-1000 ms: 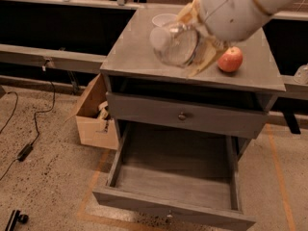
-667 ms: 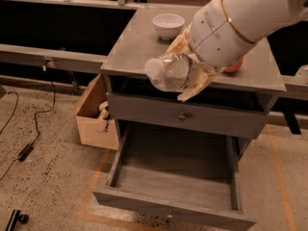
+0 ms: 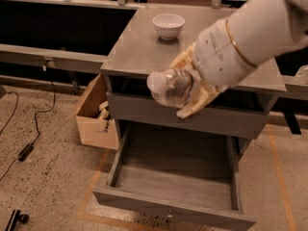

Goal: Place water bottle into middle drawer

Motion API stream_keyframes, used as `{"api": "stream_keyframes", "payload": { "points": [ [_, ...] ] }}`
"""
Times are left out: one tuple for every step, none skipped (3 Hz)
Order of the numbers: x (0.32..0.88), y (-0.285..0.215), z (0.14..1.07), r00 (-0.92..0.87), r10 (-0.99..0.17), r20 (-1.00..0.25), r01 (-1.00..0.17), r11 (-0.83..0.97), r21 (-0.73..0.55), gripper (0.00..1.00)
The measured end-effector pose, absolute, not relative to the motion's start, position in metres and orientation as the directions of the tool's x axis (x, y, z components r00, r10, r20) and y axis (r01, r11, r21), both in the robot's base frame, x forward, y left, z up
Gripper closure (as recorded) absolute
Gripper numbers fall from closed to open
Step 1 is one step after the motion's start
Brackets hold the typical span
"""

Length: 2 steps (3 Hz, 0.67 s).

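Middle drawer [image 3: 168, 207] is pulled open at the bottom. Above it, the water bottle [image 3: 169, 86] is held sideways, clamped between the fingers [image 3: 193, 109] of the gripper [image 3: 185, 88]. A white bowl [image 3: 168, 25] is seen behind on the tabletop [image 3: 137, 54].

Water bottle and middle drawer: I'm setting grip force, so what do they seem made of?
The water bottle, held in the tool above the open middle drawer, looks like clear plastic: see-through body, whitish cap. The drawer looks like grey matte wood, possibly laminate: faint grain.
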<state>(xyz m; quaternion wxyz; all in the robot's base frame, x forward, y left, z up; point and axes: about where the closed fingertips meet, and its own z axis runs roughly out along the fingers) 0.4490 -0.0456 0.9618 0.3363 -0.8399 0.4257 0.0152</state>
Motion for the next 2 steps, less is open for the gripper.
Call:
{"api": "stream_keyframes", "payload": {
  "points": [
    [0.416,-0.048,0.921,0.480,-0.746,-0.462,-0.835,-0.225,-0.503,1.00],
    [0.406,-0.051,0.847,0.365,-0.777,-0.512,-0.894,-0.139,-0.427,1.00]
  ]
}}
